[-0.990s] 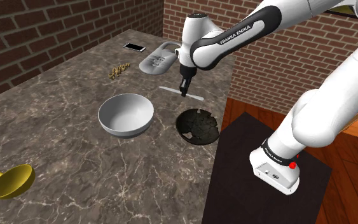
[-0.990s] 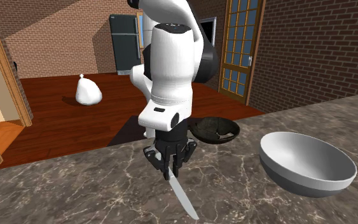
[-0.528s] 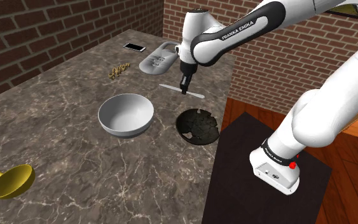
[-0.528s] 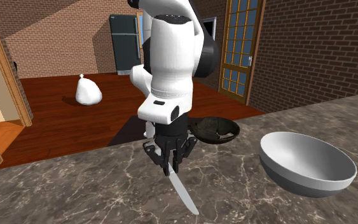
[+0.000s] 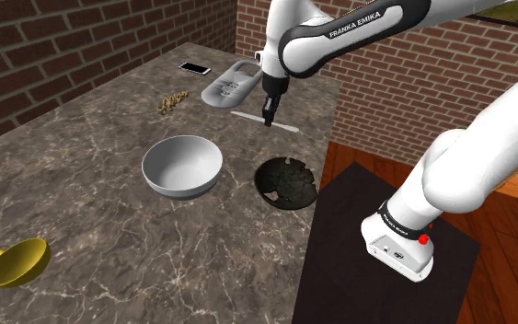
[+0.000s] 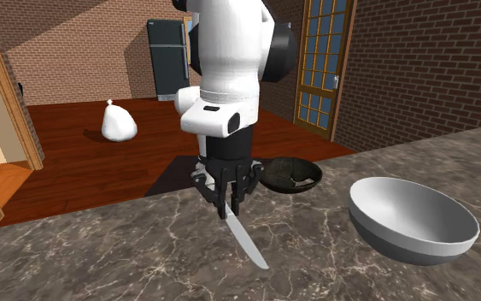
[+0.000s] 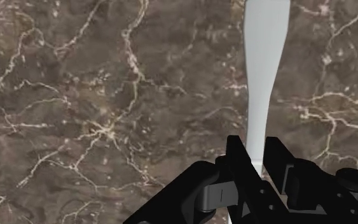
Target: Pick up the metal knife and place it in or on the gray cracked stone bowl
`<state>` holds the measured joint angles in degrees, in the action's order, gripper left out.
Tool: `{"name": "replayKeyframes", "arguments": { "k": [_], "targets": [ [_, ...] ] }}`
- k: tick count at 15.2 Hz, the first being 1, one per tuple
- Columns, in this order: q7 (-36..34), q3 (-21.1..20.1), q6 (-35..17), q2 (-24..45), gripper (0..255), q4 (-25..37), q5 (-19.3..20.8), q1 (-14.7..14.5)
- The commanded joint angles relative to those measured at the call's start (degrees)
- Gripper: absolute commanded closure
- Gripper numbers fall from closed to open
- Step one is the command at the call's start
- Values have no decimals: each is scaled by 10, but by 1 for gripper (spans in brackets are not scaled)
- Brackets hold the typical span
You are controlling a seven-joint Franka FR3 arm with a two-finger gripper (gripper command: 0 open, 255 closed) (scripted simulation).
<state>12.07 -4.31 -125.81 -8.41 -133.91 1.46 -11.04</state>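
Gripper (image 7: 255,167): fingers (image 7: 237,159) pinched on a narrow part of the pale knife (image 7: 263,76), with the wider length running out fwd of them.

Change vs 1 s ago: the arm has gone up and the knife came w/ it. In shoulder view both sit higher over the marble counter (image 5: 91,193). In 2nd ext. view the blade tip, which was near the lower edge, is now further up, and the blade hangs slanted below the fingers. So the grasp has held and the knife looks clear of the stone. Lift approx done; carry comes next.

Dark cracked bowl (image 5: 285,182) lies on the counter near its edge, on the stand (image 5: 376,267) side of the knife, close but apart, nothing in it. Next move prob. a short swing back that way, then lower and let go. Risk: a thin flat blade in a small pinch could swivel, or end up overhanging the rim.

Further off, the white bowl (image 5: 182,166) sits to shoulder view's left of the cracked one, not involved.
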Motion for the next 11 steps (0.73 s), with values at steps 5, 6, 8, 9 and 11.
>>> {"name": "replayKeyframes", "arguments": {
  "k": [5,6,8,9,11],
  "targets": [
    [2,0,50,-23,255,26,-3,-1],
    [3,0,58,-26,255,31,-3,-1],
    [3,1,74,-32,255,42,-4,-1],
    [4,1,81,-34,255,47,-4,-1],
    [4,1,96,-39,255,57,-4,-1]
  ]
}}
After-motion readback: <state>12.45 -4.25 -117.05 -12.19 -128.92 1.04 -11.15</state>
